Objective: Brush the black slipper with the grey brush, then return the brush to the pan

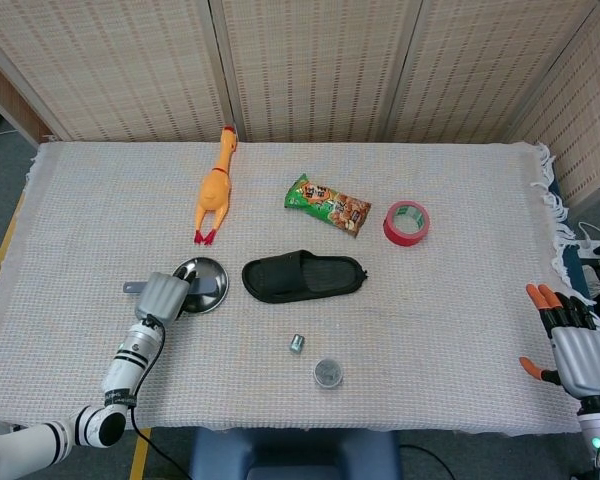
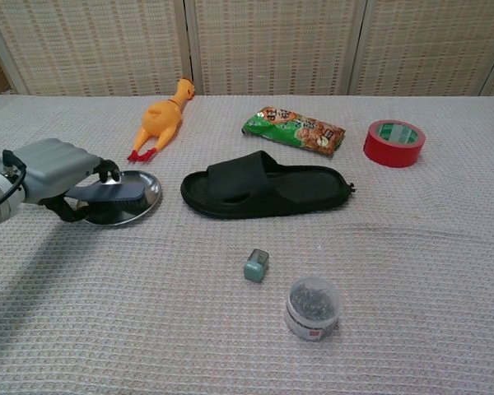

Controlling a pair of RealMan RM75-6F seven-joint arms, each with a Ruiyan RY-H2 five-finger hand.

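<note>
The black slipper (image 1: 303, 276) (image 2: 263, 185) lies on its sole mid-table, toe end to the left. Left of it stands the silver pan (image 1: 212, 268) (image 2: 152, 188), and the grey brush (image 1: 204, 287) (image 2: 119, 192) lies with its bristle head in the pan and its handle sticking out left. My left hand (image 1: 163, 295) (image 2: 53, 177) sits over that handle, one finger above it and the thumb below, with a gap still showing around the handle. The brush rests in the pan. My right hand (image 1: 577, 350) hangs off the table's right edge, fingers spread, holding nothing.
A yellow rubber chicken (image 1: 215, 188) (image 2: 159, 119) lies behind the pan. A snack packet (image 1: 327, 204) (image 2: 294, 129) and a red tape roll (image 1: 406, 222) (image 2: 393, 142) lie behind the slipper. A small green sharpener (image 1: 296, 343) (image 2: 256, 265) and a round tub (image 1: 328, 373) (image 2: 312, 306) sit near the front.
</note>
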